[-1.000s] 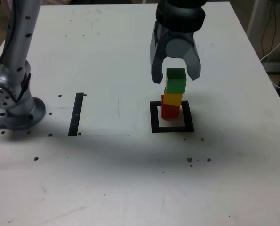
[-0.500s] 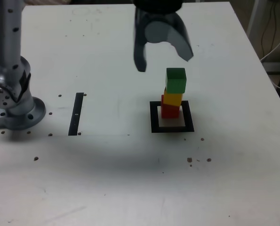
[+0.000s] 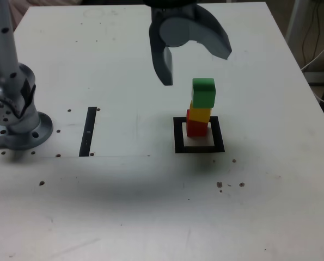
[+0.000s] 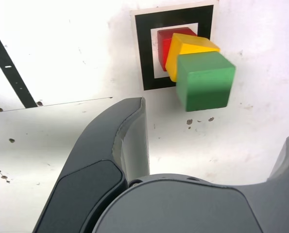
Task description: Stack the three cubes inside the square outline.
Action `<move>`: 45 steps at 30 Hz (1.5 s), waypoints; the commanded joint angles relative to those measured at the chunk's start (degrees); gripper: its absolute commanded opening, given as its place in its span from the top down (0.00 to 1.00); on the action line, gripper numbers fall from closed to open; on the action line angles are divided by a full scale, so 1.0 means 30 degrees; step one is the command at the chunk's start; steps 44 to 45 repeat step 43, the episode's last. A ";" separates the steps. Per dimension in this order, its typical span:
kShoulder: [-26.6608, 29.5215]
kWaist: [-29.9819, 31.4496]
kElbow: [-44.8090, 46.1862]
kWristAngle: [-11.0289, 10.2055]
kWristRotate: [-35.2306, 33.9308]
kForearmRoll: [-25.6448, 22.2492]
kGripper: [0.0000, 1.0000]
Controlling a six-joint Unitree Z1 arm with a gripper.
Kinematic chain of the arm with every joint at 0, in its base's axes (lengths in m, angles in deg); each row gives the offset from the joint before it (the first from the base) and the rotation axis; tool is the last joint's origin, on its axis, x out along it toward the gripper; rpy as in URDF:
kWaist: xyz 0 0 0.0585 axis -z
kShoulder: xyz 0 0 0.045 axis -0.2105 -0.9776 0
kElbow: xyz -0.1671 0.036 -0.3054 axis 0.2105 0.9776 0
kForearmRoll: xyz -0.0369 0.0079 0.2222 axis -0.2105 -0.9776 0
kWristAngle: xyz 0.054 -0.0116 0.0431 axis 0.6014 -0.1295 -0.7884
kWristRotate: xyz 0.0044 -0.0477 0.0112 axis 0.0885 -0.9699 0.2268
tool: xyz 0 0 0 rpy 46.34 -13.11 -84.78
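Observation:
Inside the black square outline [image 3: 199,147] [image 4: 145,53] stands a tower of three cubes: the red cube [image 3: 196,126] [image 4: 165,41] at the bottom, the yellow cube [image 3: 200,113] [image 4: 190,48] on it, the green cube [image 3: 203,92] [image 4: 204,81] on top. The upper cubes sit slightly offset from the red one. My gripper [image 3: 195,66] hangs open and empty above the tower, up and toward the exterior view's left of it, touching no cube. Its two dark fingers and body fill the wrist view's foreground.
A narrow black strip [image 3: 89,131] [image 4: 8,65] lies on the white table [image 3: 151,190], to the exterior view's left of the outline. The arm's grey base [image 3: 14,114] stands at the left edge. Small dark specks dot the tabletop. Cables hang beyond the right edge.
The open gripper has drawn up and away from the green cube, shifting toward the exterior view's left. The three-cube tower has stayed in place.

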 commanded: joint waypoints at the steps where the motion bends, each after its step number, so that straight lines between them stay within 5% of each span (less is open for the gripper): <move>1: 0.0637 0.0036 0.0295 -0.0159 0.0022 -0.0212 0.00; 15: 0.4009 -0.0365 0.6479 -0.0982 0.0022 -0.0212 0.00; 27: 0.4656 -0.0365 1.1285 -0.2148 0.0022 0.1739 0.00; 35: 0.4779 -0.0365 1.2254 -0.3129 0.0022 0.3112 0.00; 45: 0.4851 -0.0365 1.2212 -0.3183 0.0022 0.3144 0.00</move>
